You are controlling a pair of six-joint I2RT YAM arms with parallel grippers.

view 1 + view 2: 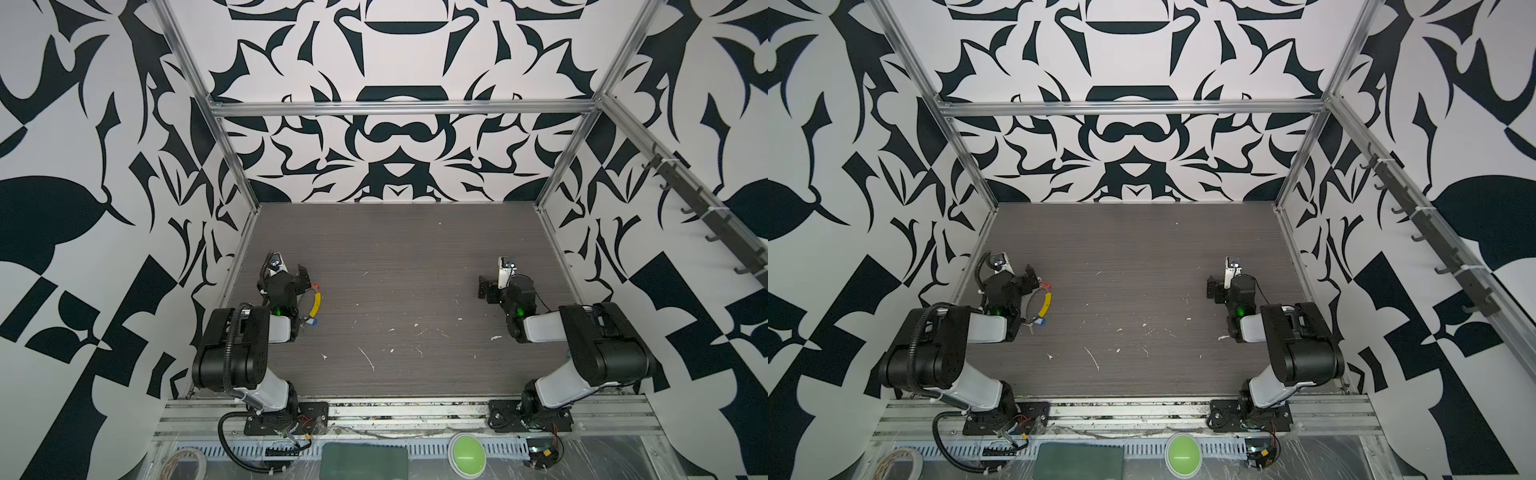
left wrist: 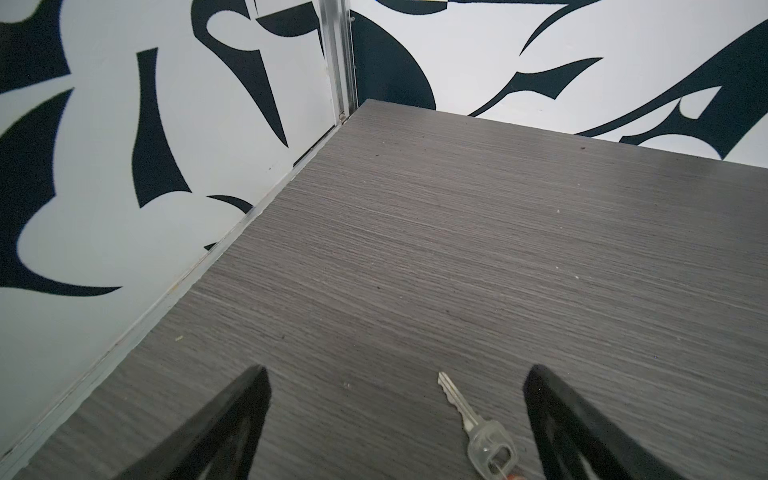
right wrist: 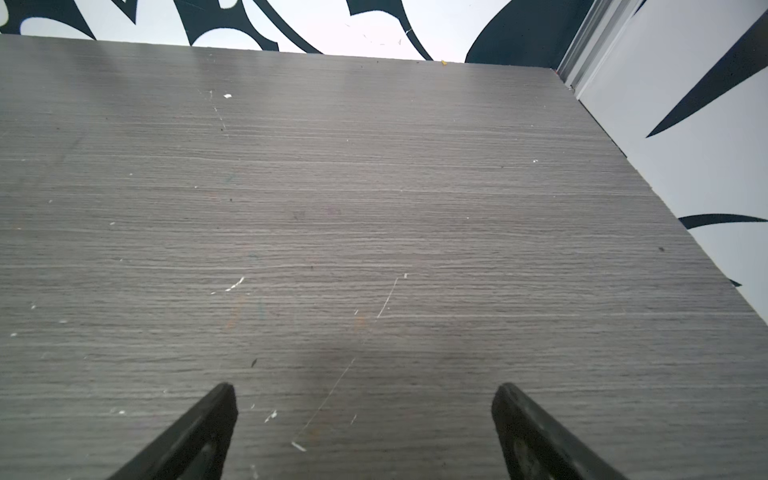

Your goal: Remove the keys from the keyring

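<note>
Left jaws hung wide open over a key, probably lining up a grab off the keyring; right jaws open, idle.

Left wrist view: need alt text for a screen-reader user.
A small silver key with a pale translucent head lies on the grey wood-grain table between the open black jaws of the left gripper. Black-and-white patterned walls meet at a corner behind.

Even, bright light — soft shadows, top views bent at the edges, wrist views sharp.
</note>
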